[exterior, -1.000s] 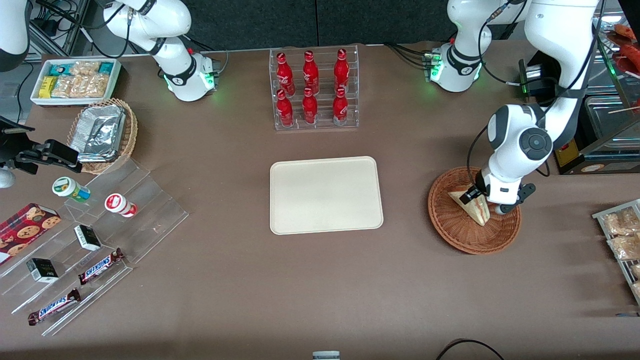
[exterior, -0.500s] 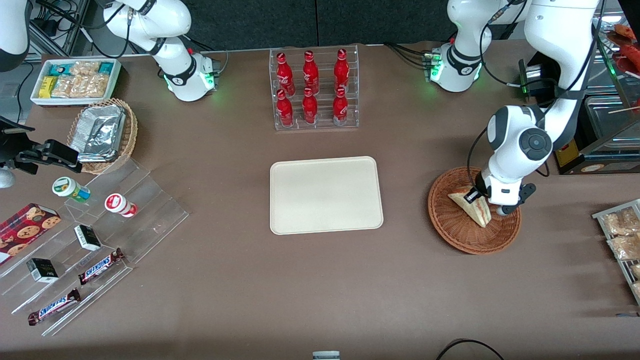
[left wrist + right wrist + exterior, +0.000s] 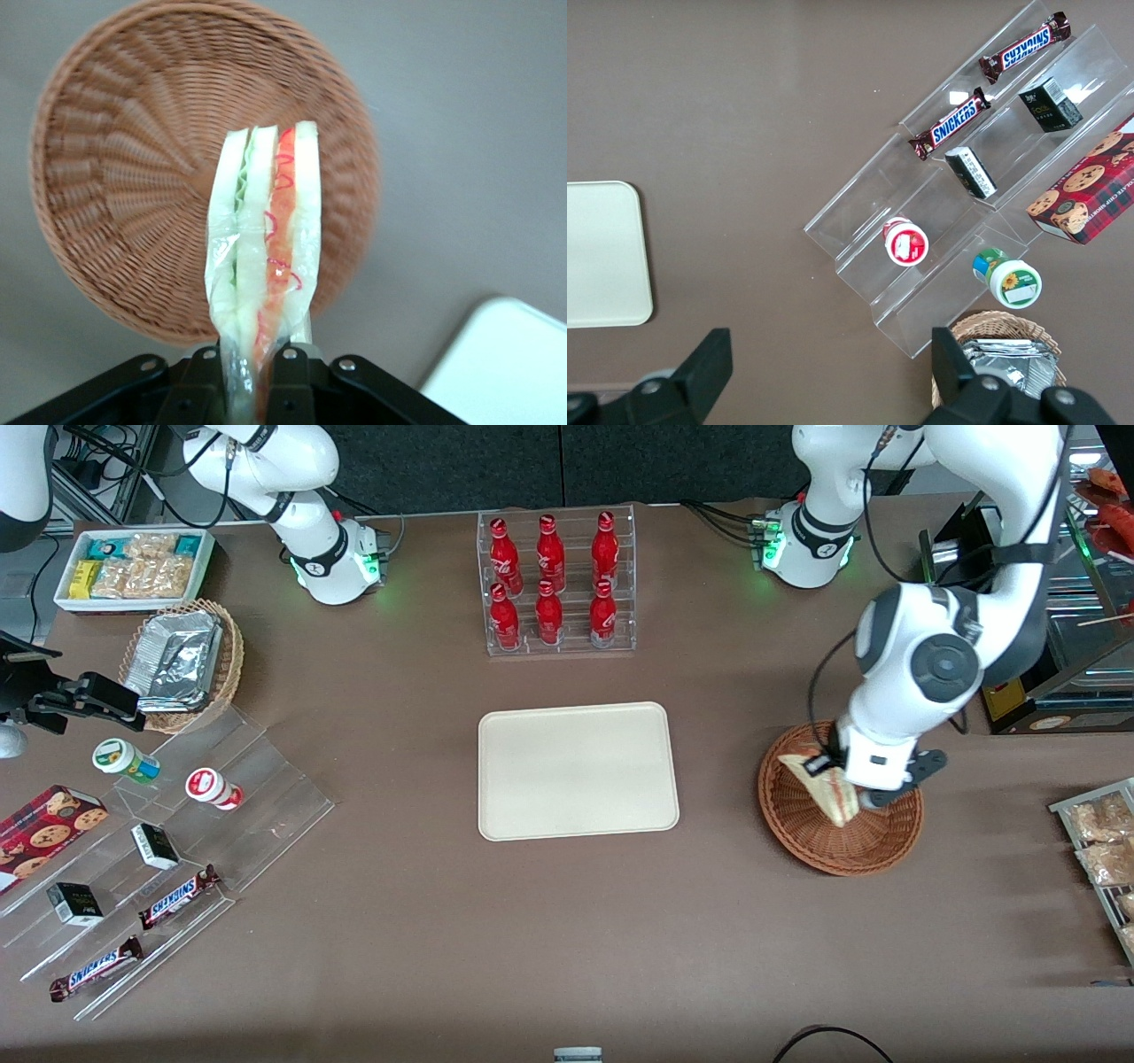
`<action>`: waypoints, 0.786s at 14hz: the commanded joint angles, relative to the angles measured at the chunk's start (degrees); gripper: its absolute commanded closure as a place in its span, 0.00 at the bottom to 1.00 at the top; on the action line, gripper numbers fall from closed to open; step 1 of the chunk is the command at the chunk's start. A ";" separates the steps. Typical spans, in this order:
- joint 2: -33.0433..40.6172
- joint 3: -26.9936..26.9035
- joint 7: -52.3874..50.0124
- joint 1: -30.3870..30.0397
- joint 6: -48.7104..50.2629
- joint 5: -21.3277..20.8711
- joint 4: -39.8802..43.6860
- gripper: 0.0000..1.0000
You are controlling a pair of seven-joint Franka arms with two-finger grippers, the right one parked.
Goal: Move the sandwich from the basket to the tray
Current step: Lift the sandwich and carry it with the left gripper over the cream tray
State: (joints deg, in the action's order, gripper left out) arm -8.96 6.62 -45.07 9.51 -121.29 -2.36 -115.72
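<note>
Gripper is clamped on one corner of the wrapped sandwich, held clear above the basket; tray lies bare toward the parked arm; risk judged: slick film and a narrow hold may let the wedge slip in transit.

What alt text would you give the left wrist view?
The gripper, jaws shut on one end of a clear-wrapped sandwich, holds it above a round woven basket. A corner of the cream tray shows on the brown table.

White arm, grey joint caps, black pincer.
</note>
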 commanded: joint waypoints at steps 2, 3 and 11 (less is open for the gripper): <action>-5.26 -0.12 0.25 10.15 1.67 0.69 7.33 1.00; -7.10 -0.12 -0.71 13.05 1.41 1.04 9.52 1.00; -25.03 0.15 -1.42 25.11 3.16 2.80 27.02 1.00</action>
State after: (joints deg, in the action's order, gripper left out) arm -29.19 7.36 -46.62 32.48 -120.66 -0.72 -94.99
